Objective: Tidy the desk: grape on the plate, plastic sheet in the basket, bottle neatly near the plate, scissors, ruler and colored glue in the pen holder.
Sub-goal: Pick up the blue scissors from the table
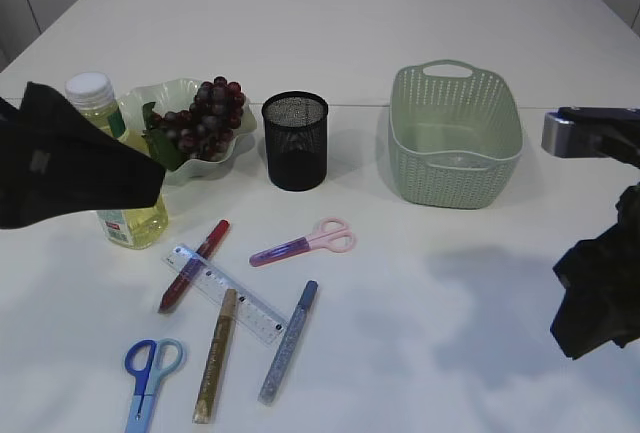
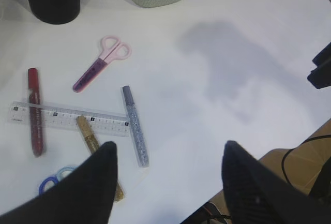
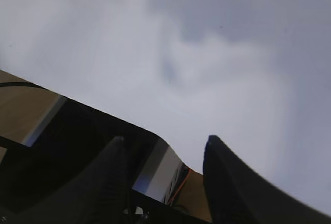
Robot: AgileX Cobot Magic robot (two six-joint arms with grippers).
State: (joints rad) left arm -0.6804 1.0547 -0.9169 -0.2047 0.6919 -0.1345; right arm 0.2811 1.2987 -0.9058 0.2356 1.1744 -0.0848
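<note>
Two wrist cams, very different stories. Left gripper [image 2: 168, 182] hangs jaws apart, empty, over pink scissors [image 2: 99, 63], clear ruler [image 2: 70, 118], red [image 2: 35, 113], gold [image 2: 92, 141] and silver glue [image 2: 135, 127]. Right gripper [image 3: 163, 182] also spread, holding nothing, sees only bare table [image 3: 207, 53] edge. Exterior cam catches grapes [image 1: 205, 113] on plate [image 1: 150, 98], bottle [image 1: 115, 168] beside it, mesh pen holder [image 1: 295, 140], green basket [image 1: 455, 133], blue scissors [image 1: 148, 373].
</note>
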